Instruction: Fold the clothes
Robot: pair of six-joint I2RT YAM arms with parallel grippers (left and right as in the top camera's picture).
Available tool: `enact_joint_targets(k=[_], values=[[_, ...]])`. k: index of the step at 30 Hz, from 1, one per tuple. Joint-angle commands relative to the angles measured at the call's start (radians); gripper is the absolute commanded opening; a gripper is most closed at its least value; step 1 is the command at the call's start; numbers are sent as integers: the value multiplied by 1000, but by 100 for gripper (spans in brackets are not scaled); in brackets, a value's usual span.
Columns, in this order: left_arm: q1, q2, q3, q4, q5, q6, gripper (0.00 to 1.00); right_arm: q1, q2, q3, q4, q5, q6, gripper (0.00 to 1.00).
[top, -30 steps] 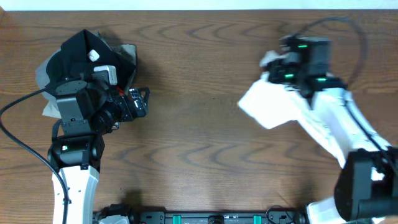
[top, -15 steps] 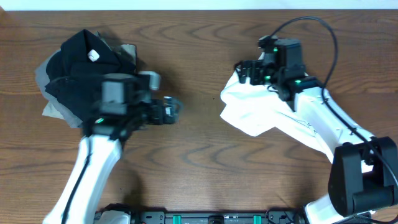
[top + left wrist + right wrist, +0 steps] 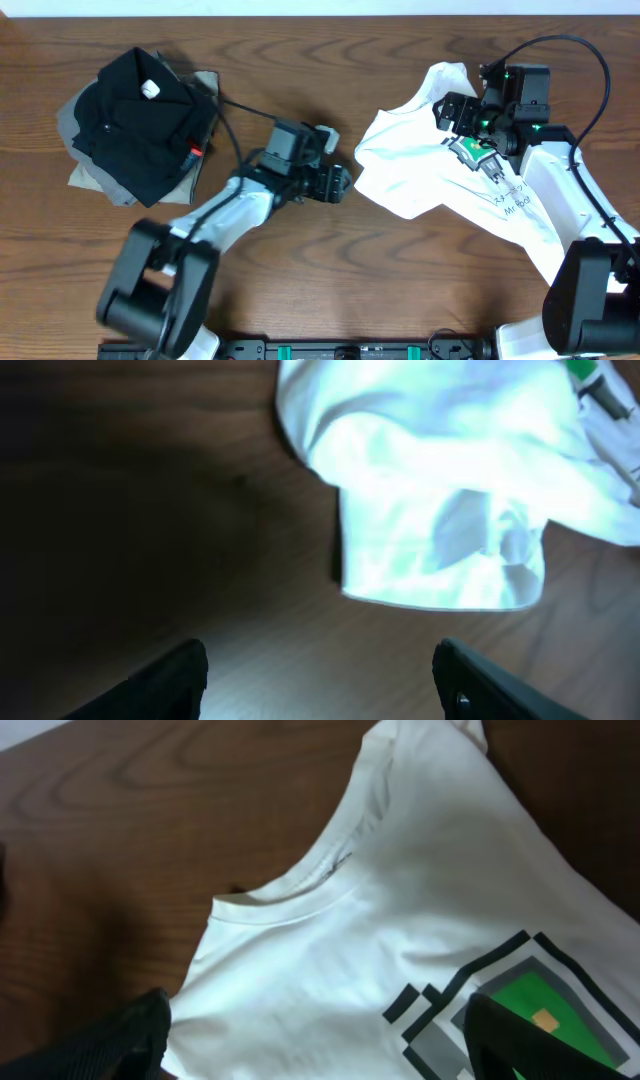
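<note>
You have on the wooden table point(image 3: 330, 60) the crumpled white T-shirt point(image 3: 410, 170) right of centre, black garment point(image 3: 130, 130) atop grey garment point(image 3: 85, 170) far left, right gripper point(image 3: 447, 112) wide and empty above the collar, left gripper point(image 3: 340, 185) wide, empty, just beside a sleeve.
</note>
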Motion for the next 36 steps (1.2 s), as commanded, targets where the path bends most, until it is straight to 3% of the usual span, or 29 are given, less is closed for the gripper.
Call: enact_joint_targets(k=[1,11,18,21,25,31,36], values=[[-19,60,24,56,2,-75,74,-8,-18,5,-4,-12,9,91],[-53,174,54,199,3,-182,71,-8,-18,5,-19,-12,9,89],[-93,210,122,128,7,-186,48,-8,-18,5,-45,-11,9,88],[-97,210,127,82,8,-267,43,-8,-18,5,-49,-11,9,88],[-97,210,127,65,6,-286,34,-8,-18,5,-53,-11,9,88],[-97,210,127,71,-2,-272,6,-8,-18,5,-56,16,6,87],[-83,192,128,70,-1,-183,6,-10,-18,5,-78,72,6,88]])
